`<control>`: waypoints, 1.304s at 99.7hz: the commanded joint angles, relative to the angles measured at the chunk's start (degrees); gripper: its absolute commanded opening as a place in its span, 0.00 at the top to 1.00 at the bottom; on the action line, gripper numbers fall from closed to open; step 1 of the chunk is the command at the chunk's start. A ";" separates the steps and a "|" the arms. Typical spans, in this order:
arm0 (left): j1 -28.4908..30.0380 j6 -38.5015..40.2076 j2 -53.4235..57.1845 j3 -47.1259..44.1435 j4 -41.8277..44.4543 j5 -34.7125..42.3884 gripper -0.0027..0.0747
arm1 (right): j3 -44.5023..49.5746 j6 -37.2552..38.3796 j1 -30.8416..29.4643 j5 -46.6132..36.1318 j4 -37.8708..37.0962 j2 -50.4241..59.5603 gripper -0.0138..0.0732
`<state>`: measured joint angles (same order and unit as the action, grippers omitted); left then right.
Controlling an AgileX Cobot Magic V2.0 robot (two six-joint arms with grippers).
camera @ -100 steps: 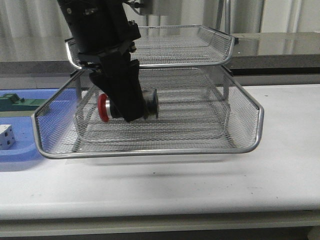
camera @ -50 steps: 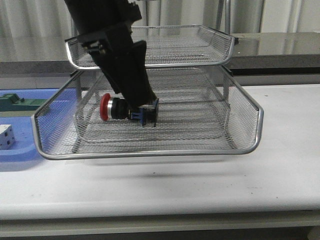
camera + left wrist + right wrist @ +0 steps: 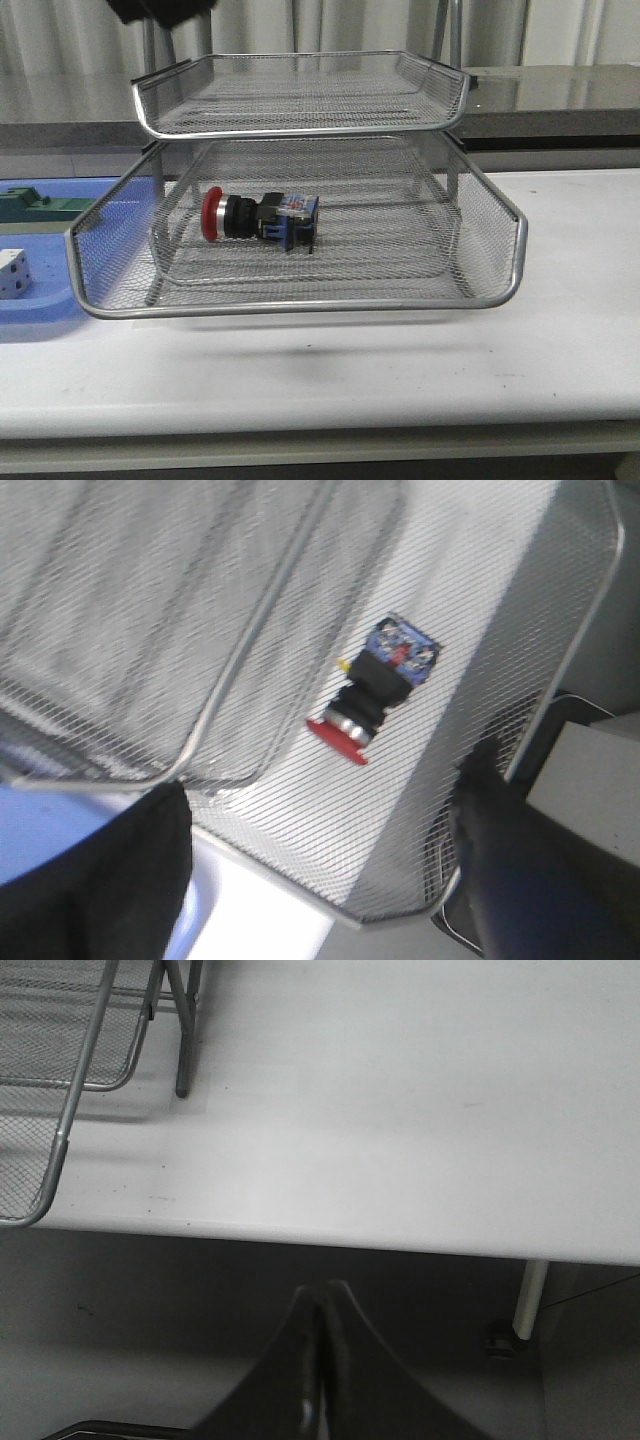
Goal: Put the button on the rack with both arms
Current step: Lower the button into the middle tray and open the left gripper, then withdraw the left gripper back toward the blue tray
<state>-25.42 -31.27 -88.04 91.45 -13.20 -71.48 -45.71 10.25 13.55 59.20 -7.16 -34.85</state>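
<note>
a white table [image 3: 560, 350] runs across the front view, with pale ribbed curtains behind it and a grey ledge along the back. on it stands the rack [image 3: 300, 300], a silver wire-mesh organiser with one tray pulled forward and another sitting above and further back; a third tier cannot be made out through the mesh. the button [image 3: 258, 219] lies on its side on the floor of the pulled-out tray, red cap toward the robot's left and blue-and-black block toward the right, with nothing touching it. seen through the mesh its finer details are soft.

at the left edge a flat blue tray [image 3: 30, 300] is cut off by the frame and partly screened by the rack; it carries a green block [image 3: 25, 203] and a white cube [image 3: 12, 272], both only partly shown.

the left gripper [image 3: 320, 870] is well above the rack, showing in the front view only as a dark sliver at the top edge. in its wrist view its two blurred black fingers [image 3: 90, 880] stand wide apart, with the button [image 3: 375, 688] on the mesh far beyond them.

the right gripper [image 3: 320, 1360] appears only in its own view, fingers pressed together with nothing between them, over the table's edge with a corner of the rack [image 3: 60, 1140] off to one side.
</note>
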 commanded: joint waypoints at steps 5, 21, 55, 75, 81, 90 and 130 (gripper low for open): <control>6.65 1.17 6.74 0.24 -0.82 0.92 0.37 | -1.89 -0.19 -0.09 -2.80 -0.98 -0.06 0.92; 16.17 1.17 12.97 -3.71 -0.82 3.13 0.37 | -1.89 -0.19 -0.09 -2.80 -0.98 -0.06 0.92; 28.17 0.94 31.89 -24.37 -1.43 23.24 0.37 | -1.89 -0.19 -0.09 -2.80 -0.98 -0.06 0.92; 28.12 0.94 43.67 -40.79 -6.00 36.73 0.37 | -1.89 -0.19 -0.09 -2.80 -0.98 -0.06 0.92; 28.12 0.94 47.61 -45.38 -7.85 41.21 0.37 | -1.89 -0.19 -0.09 -2.80 -0.98 -0.06 0.92; 28.12 0.94 53.08 -52.40 -10.05 46.93 0.37 | -1.89 -0.19 -0.09 -2.80 -0.98 -0.06 0.92; 27.98 0.94 76.19 -70.95 -17.93 58.02 0.37 | -1.89 -0.19 -0.09 -2.80 -0.98 -0.06 0.92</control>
<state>2.66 -30.79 -15.18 20.13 -28.37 -20.20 -45.71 10.25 13.55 59.21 -7.26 -34.85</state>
